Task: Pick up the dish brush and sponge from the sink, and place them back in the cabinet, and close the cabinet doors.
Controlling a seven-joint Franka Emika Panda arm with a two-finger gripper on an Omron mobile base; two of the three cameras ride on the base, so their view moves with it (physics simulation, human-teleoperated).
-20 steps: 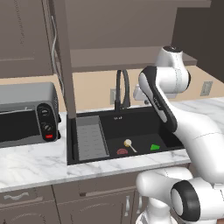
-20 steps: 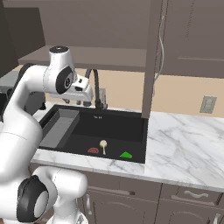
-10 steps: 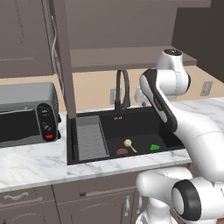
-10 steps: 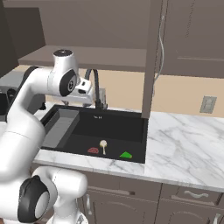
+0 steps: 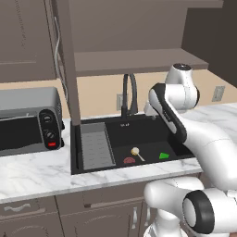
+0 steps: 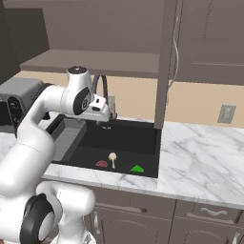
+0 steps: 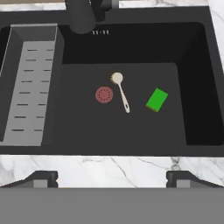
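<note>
Jaws stand wide apart and hold nothing; in the hand view we see the two dark finger tips [image 7: 41, 178] far apart at the bottom edge, above the marble surface [image 7: 109, 168] at the front of the sink [image 7: 197, 87]. From there we look down into the black basin: the dish brush [image 7: 120, 94] lies near the middle of the floor, its cream head toward 11 o'clock and its pale handle running toward 5 o'clock. Just beside the head, at 9 o'clock of the handle, sits the red drain disc [image 7: 104, 95], close to the brush but apart from it. The sponge [image 7: 157, 100] lies flat at 3 o'clock of the brush, green face up, well clear of the handle. At 9 o'clock of the basin we see the grey ribbed tray [image 7: 30, 87], and at 12 o'clock the black faucet [image 7: 83, 17]. In the base views the cabinet [image 5: 139, 60] hangs above the sink with its door [image 5: 69, 78] swung open, and a toaster oven [image 5: 28, 120] stands on the surface.
</note>
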